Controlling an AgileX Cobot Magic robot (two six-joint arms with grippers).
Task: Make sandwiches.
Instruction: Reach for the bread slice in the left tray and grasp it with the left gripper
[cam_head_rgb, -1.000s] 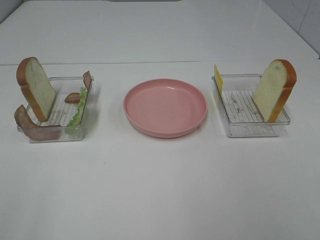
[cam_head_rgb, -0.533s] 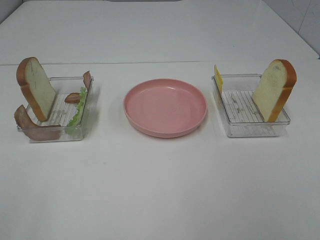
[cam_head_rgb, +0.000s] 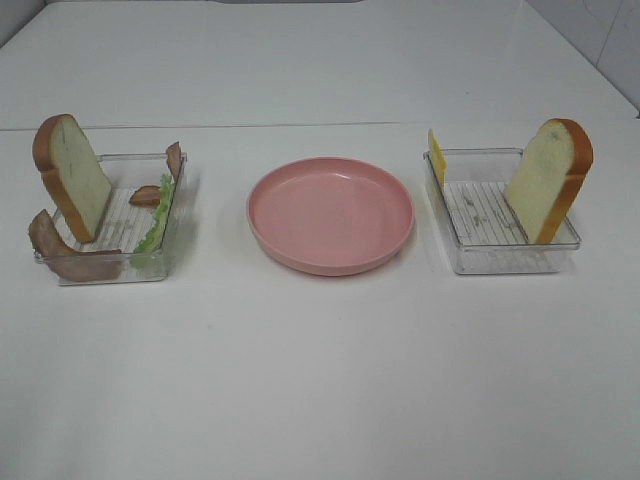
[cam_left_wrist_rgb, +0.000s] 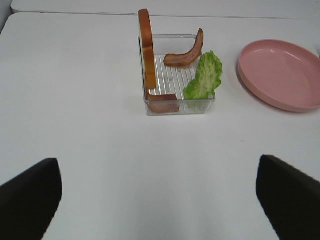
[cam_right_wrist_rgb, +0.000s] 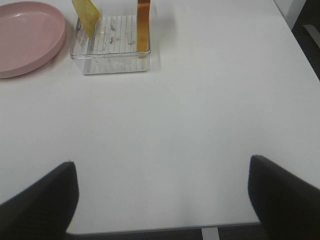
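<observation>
Sandwiches: none built | left thick white toy bread slice with orange-brown crust (cam_head_rgb: 72, 175) leaned upright in clear plastic tray (cam_head_rgb: 110, 268); right slice (cam_head_rgb: 548, 180) likewise (edge-up, probably for easy pinching) | round pink plate (cam_head_rgb: 330, 215) sat central, likely for both arms' reach | left fingers (cam_left_wrist_rgb: 30, 195), right fingers (cam_right_wrist_rgb: 35, 200): wide, empty.

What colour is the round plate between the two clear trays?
The plate is plain pink, with no pattern. It shows best in the exterior high view.
</observation>
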